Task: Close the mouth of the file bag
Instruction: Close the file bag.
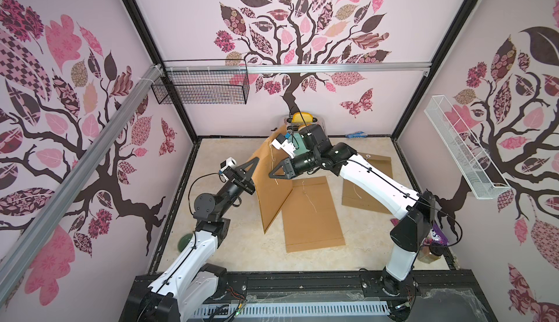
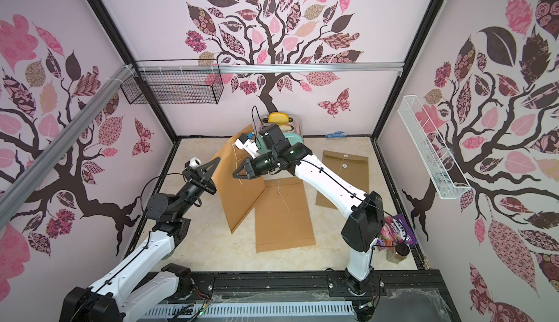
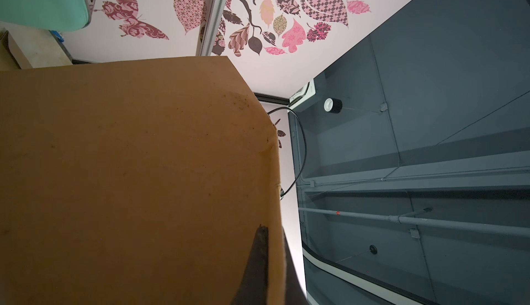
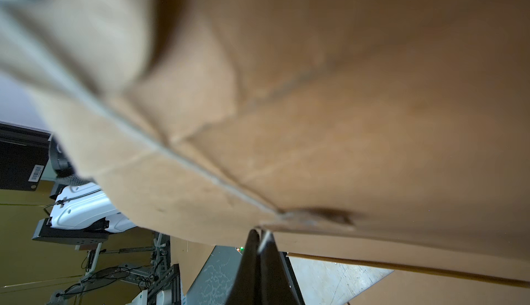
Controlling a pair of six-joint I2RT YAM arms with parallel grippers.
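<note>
A brown paper file bag (image 1: 269, 196) (image 2: 239, 196) stands lifted and tilted on edge over the table's middle. My left gripper (image 1: 255, 160) (image 2: 218, 159) is shut on its upper side edge; in the left wrist view the fingertips (image 3: 262, 232) pinch that edge of the bag (image 3: 129, 174). My right gripper (image 1: 270, 174) (image 2: 233, 174) is at the bag's face. It is shut on the thin white string (image 4: 265, 236) just under the bag's flap fold (image 4: 315, 117). The string (image 1: 273, 166) hangs down the bag's face. The bag's mouth is towards the back wall, behind the right wrist.
Two more brown bags lie flat: one in the middle (image 1: 311, 214), one (image 1: 367, 190) partly under the right arm. A toaster (image 1: 302, 120) with bread stands at the back wall. A green lid (image 1: 184, 240) lies front left; a snack bag (image 2: 396, 232) and a jar (image 2: 399, 252) front right.
</note>
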